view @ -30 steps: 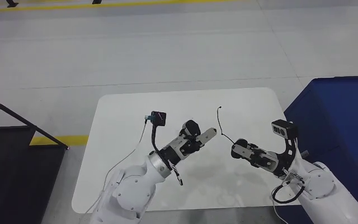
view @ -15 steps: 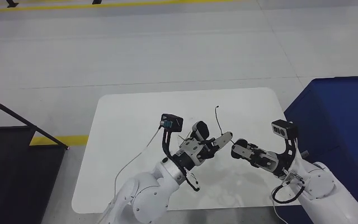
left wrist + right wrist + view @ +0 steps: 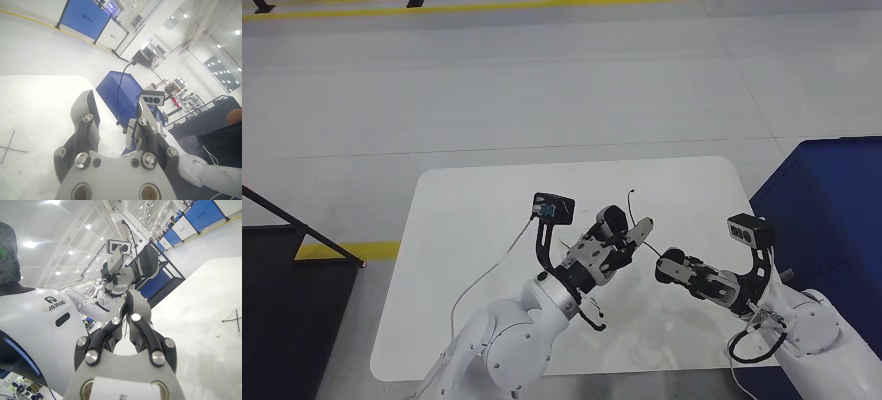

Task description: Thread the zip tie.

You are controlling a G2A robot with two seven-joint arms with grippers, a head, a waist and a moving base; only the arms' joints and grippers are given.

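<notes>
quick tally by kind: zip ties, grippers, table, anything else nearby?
Zip ties: 1 (held zip tie)
Grippers: 2 (left gripper, right gripper)
Table: 1
Blue box: 1
Total: 5

Left tool (image 3: pixel 629 225) half open; right tool (image 3: pixel 663 267) clamped.

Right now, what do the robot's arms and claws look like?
Both arms have glossy white rounded shells. The left claw and right claw are silver-grey, with black linkages, silver bolts and dark textured pads. Each wrist carries a small black camera on a black bracket; a thin pale cable trails from the left one.
</notes>
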